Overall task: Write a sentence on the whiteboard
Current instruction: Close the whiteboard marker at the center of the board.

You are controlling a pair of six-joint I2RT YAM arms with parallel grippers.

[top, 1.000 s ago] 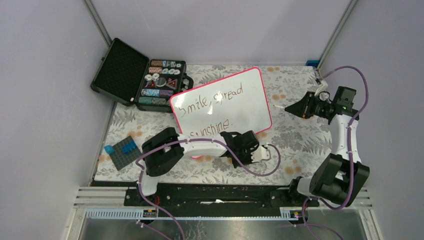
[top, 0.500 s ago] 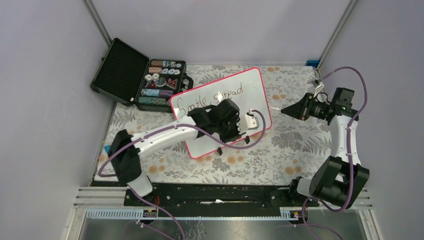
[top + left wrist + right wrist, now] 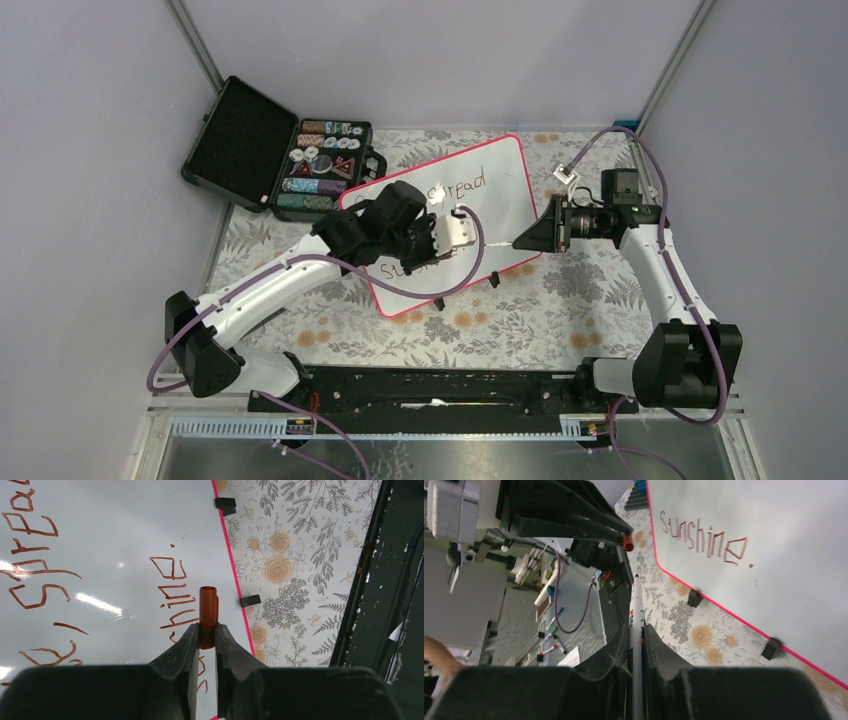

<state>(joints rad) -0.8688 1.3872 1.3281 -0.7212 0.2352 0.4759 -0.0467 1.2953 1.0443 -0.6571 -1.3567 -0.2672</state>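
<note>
— Where does the job stand?
— The whiteboard (image 3: 505,185) lies askew on the table (image 3: 570,300), toward the far side between the two arms. The sentence (image 3: 704,540) reads complete on it, full stop included. I'd judge the writing done, with capping the pen as what's left.
— Who holds what?
— The left fingers (image 3: 182,647) are clenched on a brown-red cap (image 3: 208,605), its open mouth pointing away from the wrist. The right fingers (image 3: 611,655) are clamped on a white marker (image 3: 636,610), tip forward, at the board's right edge.
— Lined up?
— Not quite. Seen from the right wrist, the cap sits a little left of the tip's line, with a gap between them.
— So how to do it well?
— Square the two axes first. Then close the gap slowly and straight, so the nib enters the mouth instead of striking the cap's rim. Both grips should be firm, because an off-axis push could twist either piece. And stay above the board, clear of the lettering, which would likely smear.
</note>
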